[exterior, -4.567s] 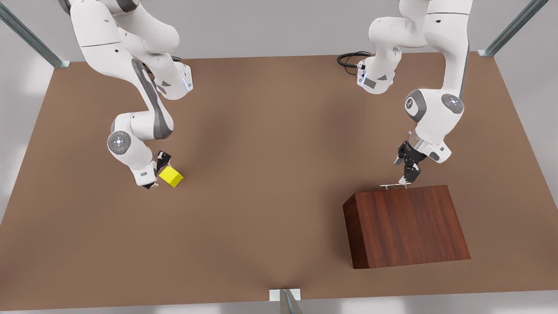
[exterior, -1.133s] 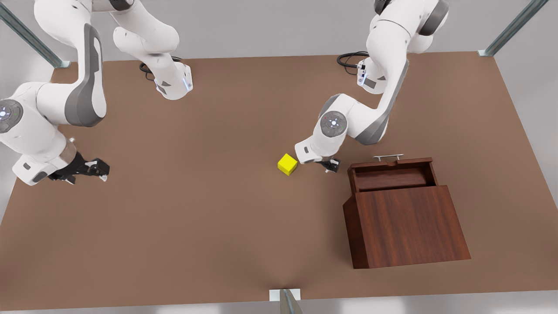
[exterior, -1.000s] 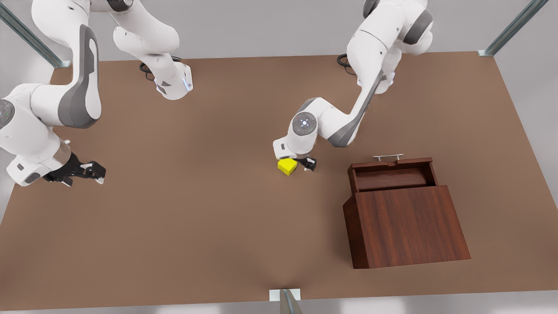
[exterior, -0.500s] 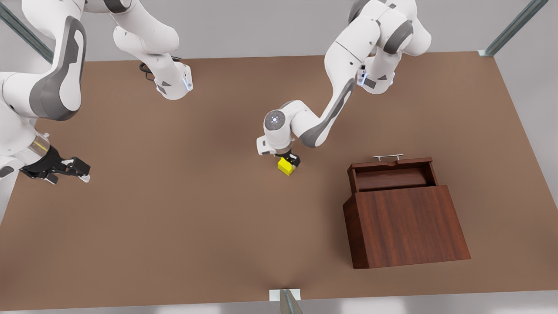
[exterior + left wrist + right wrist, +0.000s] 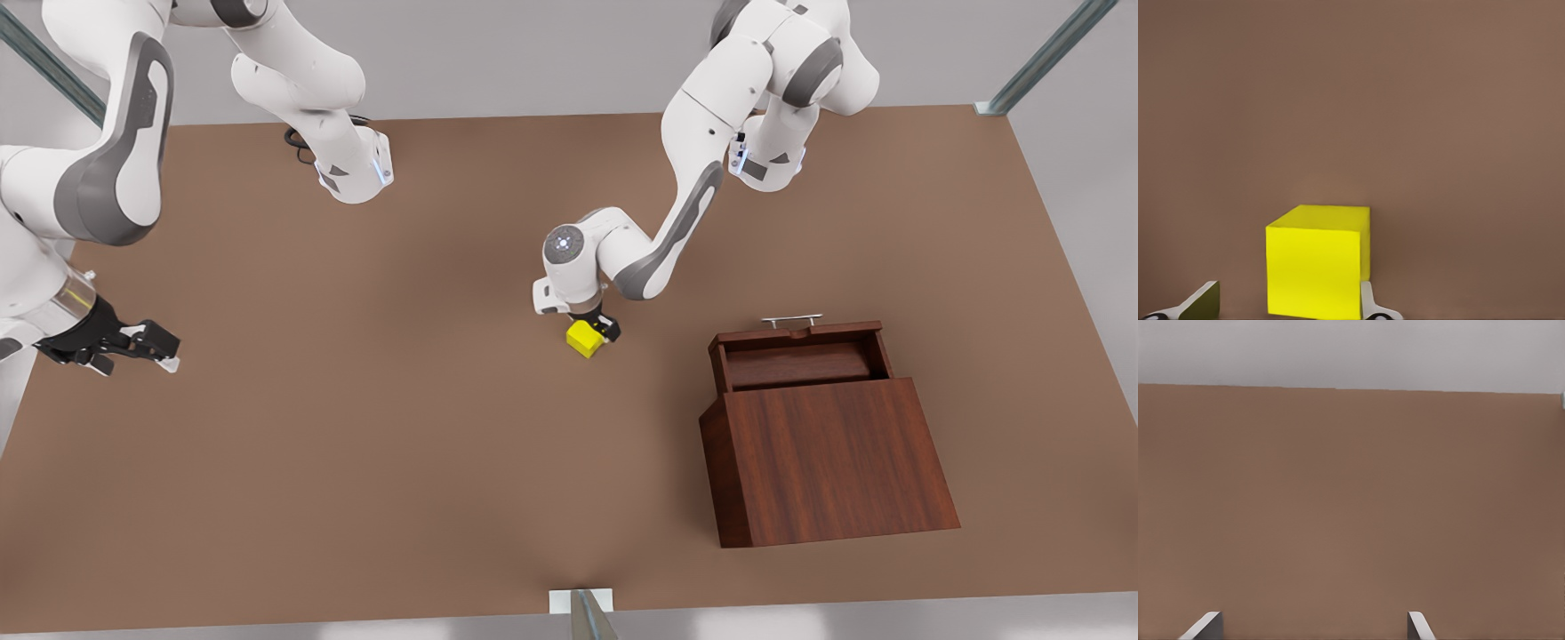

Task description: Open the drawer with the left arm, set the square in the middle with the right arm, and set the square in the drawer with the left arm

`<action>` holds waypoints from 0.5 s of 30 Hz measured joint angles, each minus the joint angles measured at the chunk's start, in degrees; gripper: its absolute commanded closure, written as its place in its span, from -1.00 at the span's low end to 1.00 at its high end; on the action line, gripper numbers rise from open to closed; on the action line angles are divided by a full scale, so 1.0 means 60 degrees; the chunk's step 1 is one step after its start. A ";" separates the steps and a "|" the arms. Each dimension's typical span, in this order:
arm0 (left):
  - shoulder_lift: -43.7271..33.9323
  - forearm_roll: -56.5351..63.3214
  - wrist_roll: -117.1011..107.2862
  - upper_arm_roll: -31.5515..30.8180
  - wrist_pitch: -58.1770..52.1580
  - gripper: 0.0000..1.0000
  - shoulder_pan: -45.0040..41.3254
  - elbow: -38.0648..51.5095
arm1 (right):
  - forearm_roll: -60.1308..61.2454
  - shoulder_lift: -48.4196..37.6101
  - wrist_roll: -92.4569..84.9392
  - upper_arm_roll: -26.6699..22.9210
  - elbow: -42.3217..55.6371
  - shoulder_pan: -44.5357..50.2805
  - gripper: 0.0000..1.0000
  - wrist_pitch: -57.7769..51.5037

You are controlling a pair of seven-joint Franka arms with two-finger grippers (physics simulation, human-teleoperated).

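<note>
Left pincer [image 5: 597,331] down on the yellow square [image 5: 584,339] mid-tabletop, drawer [image 5: 800,353] pulled out.

The square sat flat on the brown tabletop [image 5: 400,427], well apart from the wooden cabinet [image 5: 827,462] toward the front view's left. In the left wrist view one fingertip [image 5: 1368,303] touched the square's [image 5: 1317,267] side while the other stood off with a gap (so open, not clamped on it). The right pincer [image 5: 133,342] waited near the tabletop's edge at the front view's left, fingers spread wide with nothing between them.
</note>
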 measured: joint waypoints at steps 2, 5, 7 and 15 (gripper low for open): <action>-0.0011 0.0044 -0.0028 -0.0007 0.0082 -1.00 -0.0001 0.0017 | -0.0002 0.0043 0.0000 0.0010 0.0112 0.0074 -1.00 -0.0011; -0.0014 0.0079 -0.0087 0.0001 0.0186 -1.00 -0.0001 0.0024 | -0.0015 0.0094 0.0001 0.0000 0.0120 -0.0052 -1.00 0.0003; 0.0000 0.0090 -0.0110 -0.0007 0.0221 -1.00 0.0000 0.0024 | -0.0024 0.0103 -0.0013 0.0001 0.0105 0.0078 -1.00 -0.0011; 0.0185 0.0051 -0.0264 -0.0012 0.0479 -1.00 -0.0031 0.0024 | 0.0030 0.0086 -0.0013 0.0089 0.0457 0.0164 -1.00 -0.0802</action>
